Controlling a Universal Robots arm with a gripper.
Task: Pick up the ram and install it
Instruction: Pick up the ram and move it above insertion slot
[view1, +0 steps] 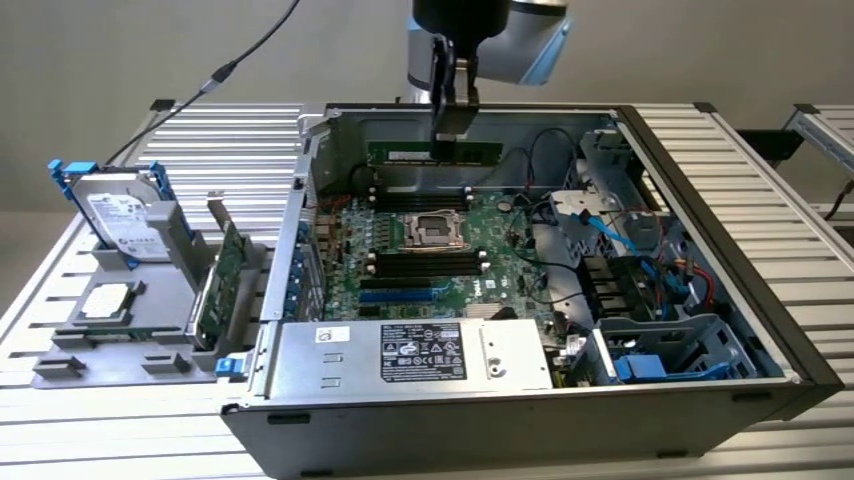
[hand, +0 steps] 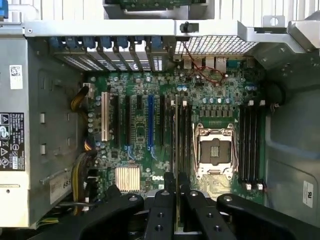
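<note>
One slatted aluminium table (view1: 747, 150) carries one open computer case (view1: 534, 430), a dark sheet-metal box lying on its side with its interior exposed. Inside, a single silver, boxy power supply (view1: 414, 355) with a printed label lies along the near wall, and beside it is one green motherboard (view1: 387, 215), flat and crowded with small parts. On the exterior view's left, just beside the case, lies one grey moulded tray (view1: 134, 345). It holds three things: one metal-faced hard drive (view1: 123, 215) standing upright in a blue-handled bracket, one broad green expansion card (view1: 224, 270) on its edge, and one square silvery processor chip (view1: 107, 300) lying flat. The one gripper (view1: 451, 135), black with angular fingers, hangs over the far part of the board, and its jaws are clamped on the ram (view1: 400, 152). The ram is one long, thin green stick held level above the motherboard, near the case's far wall and clear of the slots. In the wrist view it shows edge-on as a fine line between the fingers. Below it, one square metal-framed processor socket (view1: 434, 228) has two banks of narrow black memory slots (view1: 424, 262), one on each side. The board also has one white expansion slot (hand: 105, 116), one blue one (hand: 150, 120), and one small finned, pale heatsink (hand: 127, 179).
</note>
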